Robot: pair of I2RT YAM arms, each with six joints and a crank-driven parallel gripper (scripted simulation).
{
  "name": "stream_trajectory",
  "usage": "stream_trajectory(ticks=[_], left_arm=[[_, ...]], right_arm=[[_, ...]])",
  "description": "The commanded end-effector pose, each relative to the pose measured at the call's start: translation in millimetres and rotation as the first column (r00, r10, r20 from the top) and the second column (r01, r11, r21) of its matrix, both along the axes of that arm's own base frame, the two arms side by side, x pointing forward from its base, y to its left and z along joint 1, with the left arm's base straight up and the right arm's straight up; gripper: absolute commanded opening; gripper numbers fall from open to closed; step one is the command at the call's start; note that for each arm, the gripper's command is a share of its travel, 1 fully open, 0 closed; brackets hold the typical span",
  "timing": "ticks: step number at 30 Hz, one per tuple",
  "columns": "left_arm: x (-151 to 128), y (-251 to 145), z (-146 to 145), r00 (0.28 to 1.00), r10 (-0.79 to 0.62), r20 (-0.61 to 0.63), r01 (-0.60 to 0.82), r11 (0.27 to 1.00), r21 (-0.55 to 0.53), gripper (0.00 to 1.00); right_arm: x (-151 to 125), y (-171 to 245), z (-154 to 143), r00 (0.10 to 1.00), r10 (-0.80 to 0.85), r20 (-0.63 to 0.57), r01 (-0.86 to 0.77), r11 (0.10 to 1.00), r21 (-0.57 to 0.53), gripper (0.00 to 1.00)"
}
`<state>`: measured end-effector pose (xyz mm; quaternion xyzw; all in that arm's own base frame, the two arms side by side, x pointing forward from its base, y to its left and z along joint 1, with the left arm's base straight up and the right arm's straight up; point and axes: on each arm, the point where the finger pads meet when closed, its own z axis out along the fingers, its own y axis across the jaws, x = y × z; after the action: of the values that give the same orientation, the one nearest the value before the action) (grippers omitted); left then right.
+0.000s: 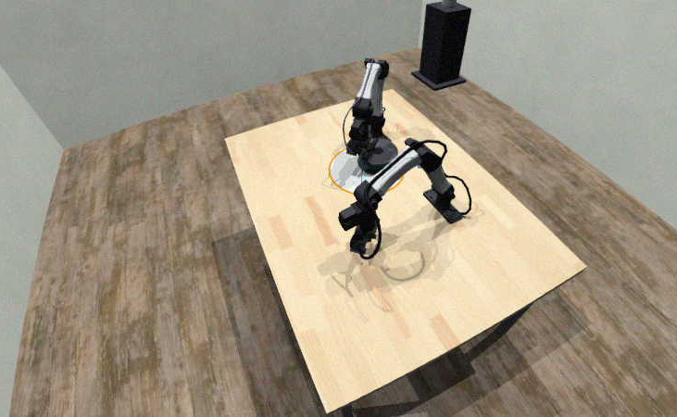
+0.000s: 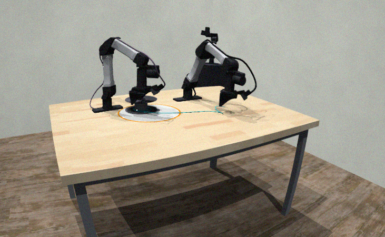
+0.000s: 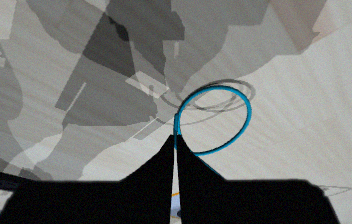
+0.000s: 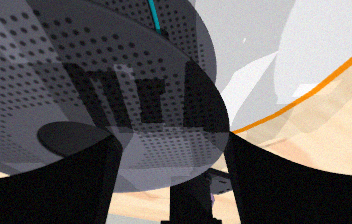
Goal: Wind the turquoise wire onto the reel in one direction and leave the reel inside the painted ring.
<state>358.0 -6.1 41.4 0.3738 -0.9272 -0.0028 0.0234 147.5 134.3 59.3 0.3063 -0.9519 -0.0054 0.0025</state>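
The dark reel [image 1: 386, 149] [image 2: 140, 105] [image 4: 22, 60] stands on its flange, seemingly level, on the white disc inside the orange ring [image 1: 329, 168] [image 2: 146, 121]. My right gripper [image 2: 137, 100] [image 4: 172, 133] is partly closed across the upper flange, one finger at the centre hole, the other at the rim. The turquoise wire [image 1: 361, 176] [image 2: 193, 112] [image 4: 155, 15] runs from between the flanges across the ring. My left gripper [image 2: 220, 105] [image 3: 175, 137] is shut on the wire near its end, low over the table. A small wire loop [image 3: 250, 110] hangs by its fingertips. Lower flange contact is partly hidden.
Both arms stand along one long side of the table [image 1: 299, 336] [image 2: 114, 153]. The left arm's forearm [image 1: 398, 168] passes close to the ring in the top view. No other loose object shows near the reel.
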Motion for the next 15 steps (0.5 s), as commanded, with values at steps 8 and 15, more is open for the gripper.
stream_trajectory(ticks=[8, 15], left_arm=[[10, 1, 8, 0.992, -0.120, 0.045, 0.120, 0.993, 0.012, 0.00], [10, 0, 4, 0.990, -0.132, 0.045, 0.131, 0.991, 0.012, 0.00]], right_arm=[[-38, 44, -4, 0.781, -0.624, -0.006, 0.624, 0.781, -0.002, 0.75], [-20, 62, -4, 0.495, -0.869, -0.015, 0.869, 0.495, -0.008, 0.75]])
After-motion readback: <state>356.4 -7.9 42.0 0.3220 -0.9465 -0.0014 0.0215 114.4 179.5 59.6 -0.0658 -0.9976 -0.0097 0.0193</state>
